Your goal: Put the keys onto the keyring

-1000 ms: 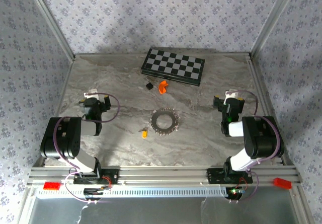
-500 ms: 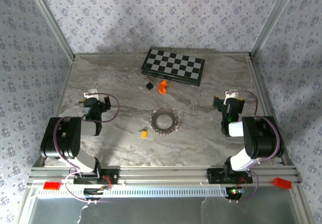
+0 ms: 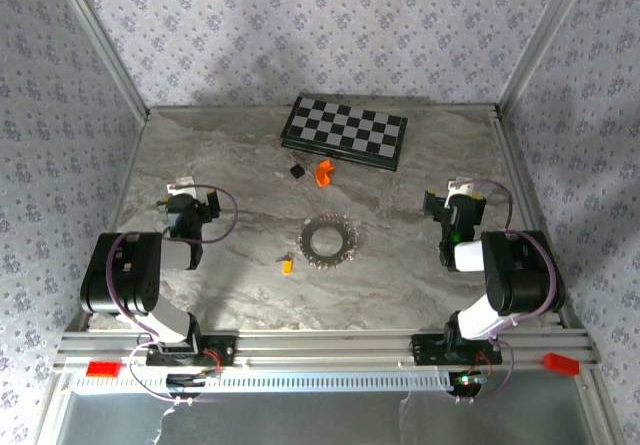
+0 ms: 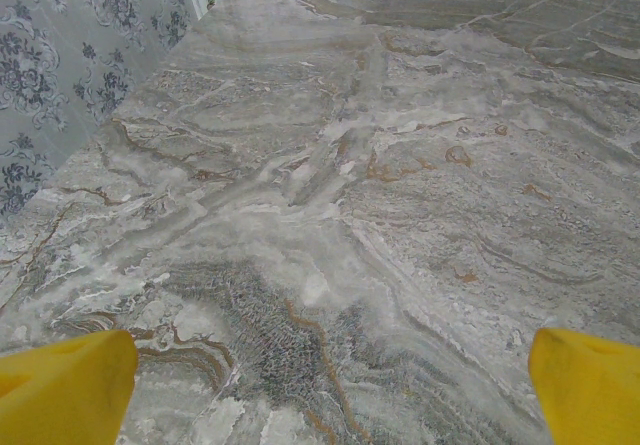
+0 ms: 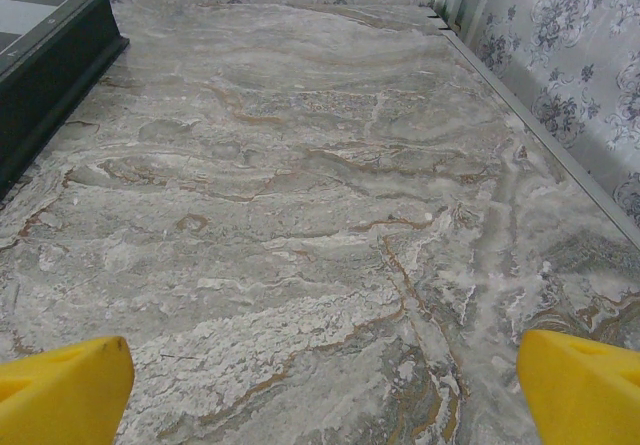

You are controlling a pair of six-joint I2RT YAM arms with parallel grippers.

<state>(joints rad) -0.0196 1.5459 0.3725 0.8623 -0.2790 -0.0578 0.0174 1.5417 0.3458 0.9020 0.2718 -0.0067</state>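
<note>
The keyring (image 3: 328, 241), a silvery toothed loop, lies flat at the middle of the marble table. Just left of it and slightly nearer lies the key (image 3: 287, 264), a tiny yellow-orange piece with a thin metal end. My left gripper (image 3: 188, 191) rests at the left of the table, well away from both. My right gripper (image 3: 459, 194) sits at the right, also apart from them. In the left wrist view the yellow fingertips (image 4: 65, 385) stand wide apart over bare marble. The right wrist view shows yellow fingertips (image 5: 580, 380) equally spread with nothing between them.
A black-and-white chessboard (image 3: 346, 131) lies at the back centre, its dark edge (image 5: 45, 60) visible in the right wrist view. A small black cube (image 3: 296, 170) and a bright orange curved piece (image 3: 324, 172) lie in front of it. Wallpapered walls (image 3: 60, 125) enclose the table.
</note>
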